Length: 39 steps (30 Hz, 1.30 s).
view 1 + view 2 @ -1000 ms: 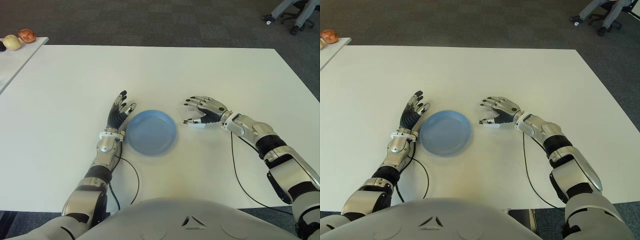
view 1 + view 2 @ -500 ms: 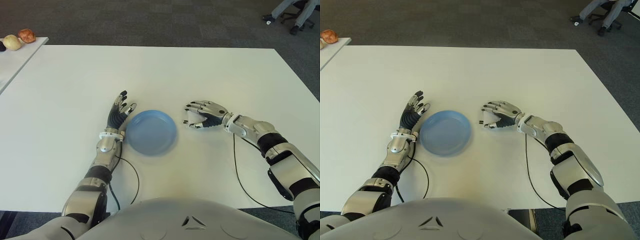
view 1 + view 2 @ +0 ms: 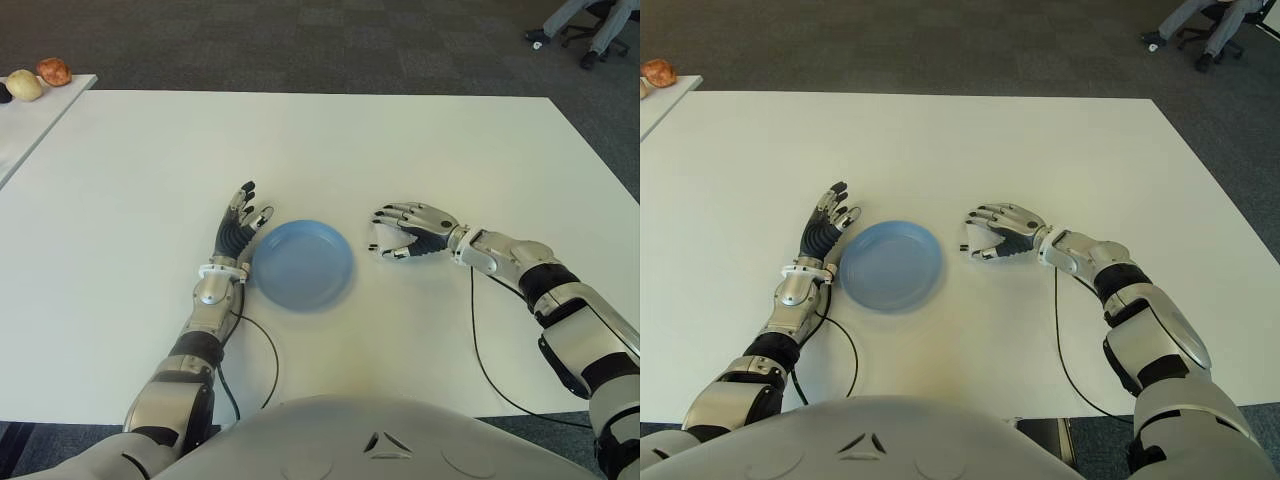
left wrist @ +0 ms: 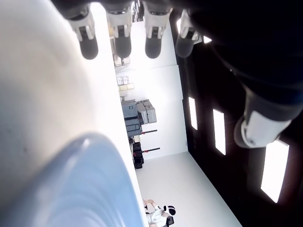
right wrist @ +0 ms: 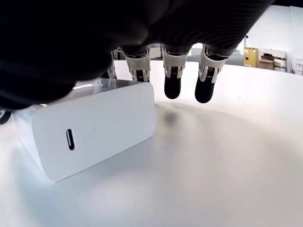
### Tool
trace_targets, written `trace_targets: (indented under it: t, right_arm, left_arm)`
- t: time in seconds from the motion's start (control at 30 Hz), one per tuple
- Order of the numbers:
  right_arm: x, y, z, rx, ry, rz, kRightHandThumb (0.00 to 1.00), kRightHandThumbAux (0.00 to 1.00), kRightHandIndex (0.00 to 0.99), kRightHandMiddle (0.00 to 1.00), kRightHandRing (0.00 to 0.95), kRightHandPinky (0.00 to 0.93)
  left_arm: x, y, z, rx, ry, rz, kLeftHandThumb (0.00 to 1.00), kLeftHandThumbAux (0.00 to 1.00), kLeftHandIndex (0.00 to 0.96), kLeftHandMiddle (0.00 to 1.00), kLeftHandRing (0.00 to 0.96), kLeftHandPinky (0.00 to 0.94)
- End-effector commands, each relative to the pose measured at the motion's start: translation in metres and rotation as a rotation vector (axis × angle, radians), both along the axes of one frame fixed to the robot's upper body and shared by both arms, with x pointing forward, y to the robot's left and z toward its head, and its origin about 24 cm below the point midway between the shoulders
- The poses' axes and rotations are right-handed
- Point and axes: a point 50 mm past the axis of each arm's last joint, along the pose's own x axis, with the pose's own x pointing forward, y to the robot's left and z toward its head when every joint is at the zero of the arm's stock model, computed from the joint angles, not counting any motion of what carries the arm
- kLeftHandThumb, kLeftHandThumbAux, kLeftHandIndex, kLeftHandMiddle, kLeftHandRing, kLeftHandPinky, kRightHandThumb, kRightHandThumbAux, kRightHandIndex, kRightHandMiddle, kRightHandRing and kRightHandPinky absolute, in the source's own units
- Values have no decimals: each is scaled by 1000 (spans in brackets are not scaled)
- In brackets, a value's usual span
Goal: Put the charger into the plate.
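White charger beside blue plate

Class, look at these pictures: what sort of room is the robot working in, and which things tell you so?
Probably an office or lab. A large white table stands on grey carpet tiles, and a wheeled office chair with someone's legs shows in the far corner. A second table with fruit stands on the robot's left.

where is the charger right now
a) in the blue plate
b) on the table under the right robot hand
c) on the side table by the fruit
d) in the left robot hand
b: the white charger sits on the table under the curled fingers of the right robot hand, beside the blue plate, which holds nothing.
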Motion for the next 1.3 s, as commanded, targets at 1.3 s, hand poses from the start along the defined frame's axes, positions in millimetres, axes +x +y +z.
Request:
trace_targets:
  t: [1.3]
  right_arm:
    - [-10,-16,-5,-57,28,-12,295,106,0,0,0,0]
  left_arm:
    - [-41,4,-40,12,207,-7,0,521,0,43,36,38]
